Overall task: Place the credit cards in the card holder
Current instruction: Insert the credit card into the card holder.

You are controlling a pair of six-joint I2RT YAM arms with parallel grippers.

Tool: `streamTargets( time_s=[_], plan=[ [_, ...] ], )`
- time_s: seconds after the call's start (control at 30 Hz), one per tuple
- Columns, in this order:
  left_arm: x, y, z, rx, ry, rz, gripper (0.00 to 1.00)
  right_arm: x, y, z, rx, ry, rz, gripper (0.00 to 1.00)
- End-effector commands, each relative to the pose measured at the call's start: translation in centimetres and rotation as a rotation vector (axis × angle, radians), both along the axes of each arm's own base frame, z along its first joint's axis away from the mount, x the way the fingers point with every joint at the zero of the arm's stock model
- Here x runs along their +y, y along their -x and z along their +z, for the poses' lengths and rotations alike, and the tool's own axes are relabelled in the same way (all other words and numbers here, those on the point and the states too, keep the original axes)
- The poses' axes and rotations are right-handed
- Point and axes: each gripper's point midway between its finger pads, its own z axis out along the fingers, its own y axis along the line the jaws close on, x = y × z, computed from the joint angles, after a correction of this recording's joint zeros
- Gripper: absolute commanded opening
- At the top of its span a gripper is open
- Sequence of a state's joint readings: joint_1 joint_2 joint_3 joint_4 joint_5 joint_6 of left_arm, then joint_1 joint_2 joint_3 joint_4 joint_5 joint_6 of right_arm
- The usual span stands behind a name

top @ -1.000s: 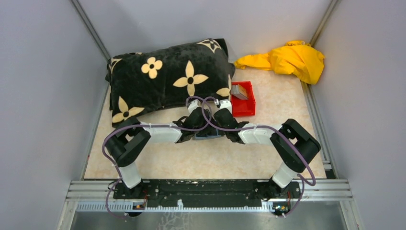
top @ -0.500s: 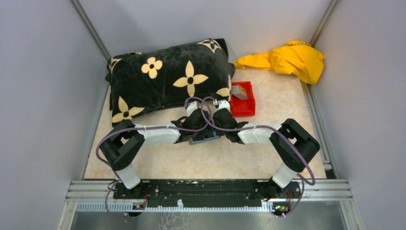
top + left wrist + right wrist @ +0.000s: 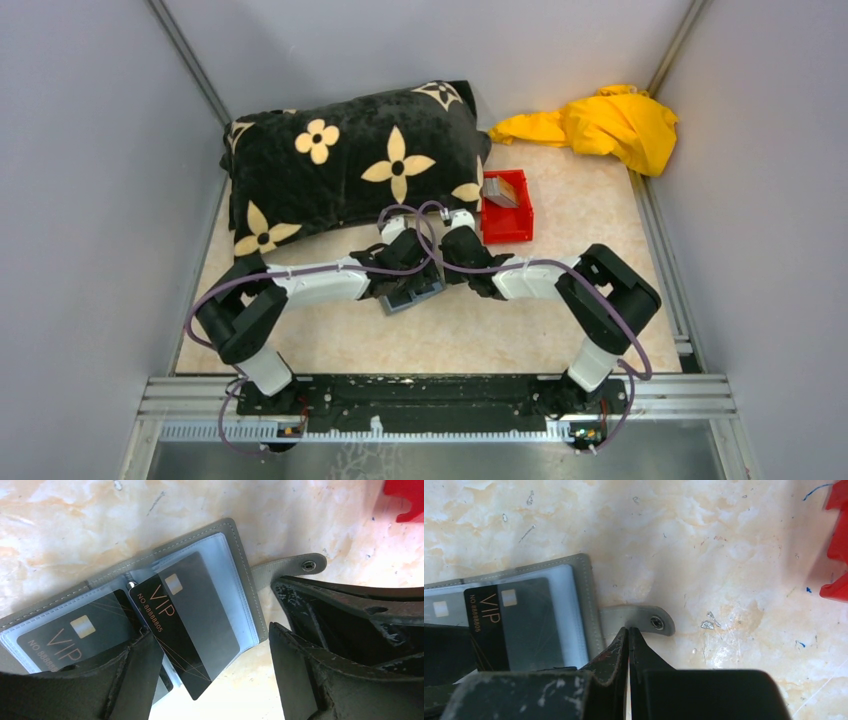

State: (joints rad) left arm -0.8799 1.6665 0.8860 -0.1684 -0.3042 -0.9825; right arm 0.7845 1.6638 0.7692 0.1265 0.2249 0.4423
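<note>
The grey card holder (image 3: 243,560) lies open on the table, its clear sleeves facing up. One black VIP credit card (image 3: 65,640) sits in its left sleeve. A second black VIP card (image 3: 195,625) lies slanted on the right sleeve, its lower corner sticking out past the holder's edge. My left gripper (image 3: 215,675) is open, its fingers either side of that corner, the left finger at the card's edge. My right gripper (image 3: 629,630) is shut, its tips resting on the holder's snap tab (image 3: 649,620). More cards (image 3: 500,190) lie in the red bin.
The small red bin (image 3: 507,215) stands just behind and to the right of the grippers. A black flowered pillow (image 3: 350,165) fills the back left. A yellow cloth (image 3: 600,125) lies at the back right. Grey walls close in both sides.
Both grippers and the open holder have shifted left and a little nearer to the arm bases, and the holder has turned slightly. The left arm's elbow has swung left.
</note>
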Motion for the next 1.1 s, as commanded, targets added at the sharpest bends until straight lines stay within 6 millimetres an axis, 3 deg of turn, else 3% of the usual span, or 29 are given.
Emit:
streamTargets(
  time_s=[0.0, 0.27, 0.5, 0.87, 1.07],
  plan=[
    [9.1, 7.2, -6.1, 0.293, -0.366, -0.011, 0.84, -0.5, 0.1, -0.7, 0.02, 0.039, -0.003, 0.0],
    [8.7, 6.8, -4.8, 0.256, -0.312, 0.017, 0.84, 0.0, 0.1, -0.6, 0.022, 0.026, 0.011, 0.0],
    [8.5, 6.7, -5.0, 0.254, -0.269, 0.023, 0.86, 0.1, 0.3, 0.0, 0.015, 0.005, 0.024, 0.0],
    [8.7, 6.5, -5.7, 0.257, -0.283, 0.026, 0.86, 0.7, 0.8, 5.2, -0.06, -0.054, 0.055, 0.0],
    [8.8, 6.6, -6.0, 0.261, -0.289, 0.026, 0.86, 2.0, 1.3, 6.5, -0.069, -0.075, 0.088, 0.0]
  ],
)
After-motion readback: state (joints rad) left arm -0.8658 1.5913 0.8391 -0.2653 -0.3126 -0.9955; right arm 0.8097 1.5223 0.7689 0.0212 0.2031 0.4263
